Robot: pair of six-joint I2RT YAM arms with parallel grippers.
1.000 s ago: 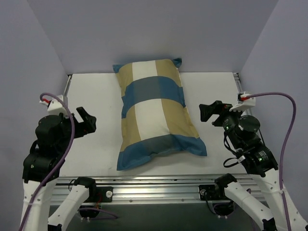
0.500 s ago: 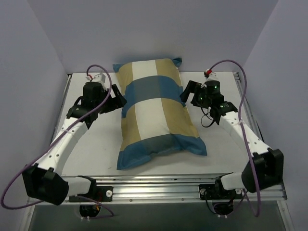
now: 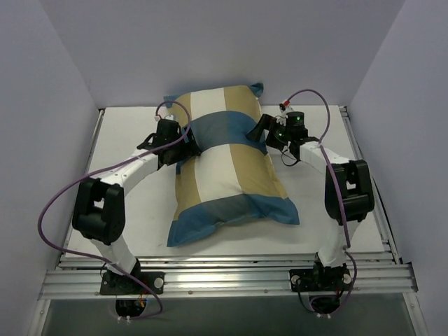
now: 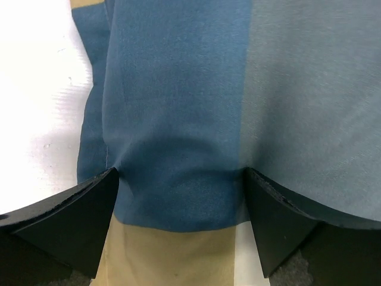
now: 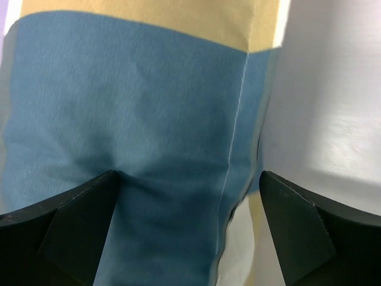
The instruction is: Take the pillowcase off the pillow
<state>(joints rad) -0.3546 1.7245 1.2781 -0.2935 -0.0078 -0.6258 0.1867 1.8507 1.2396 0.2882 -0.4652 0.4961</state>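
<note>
The checked pillowcase (image 3: 227, 164) in blue, tan and cream lies lengthwise on the table and covers the pillow, which is hidden inside it. My left gripper (image 3: 183, 143) is open, its jaws spread wide and pressed onto the blue block at the case's left edge (image 4: 178, 149). My right gripper (image 3: 260, 131) is open too, its jaws spread over the blue block at the right edge (image 5: 149, 149), where a seam runs down the fabric. Both sit at the far half of the case, one on each side.
The white table (image 3: 126, 189) is ringed by grey-lilac walls. A metal rail (image 3: 224, 276) runs along the near edge. Purple cables loop from both arms over the table sides.
Both arms have swung from the near corners out over the table to the far half of the pillowcase. Their open jaws now press onto its blue band from left and right.
</note>
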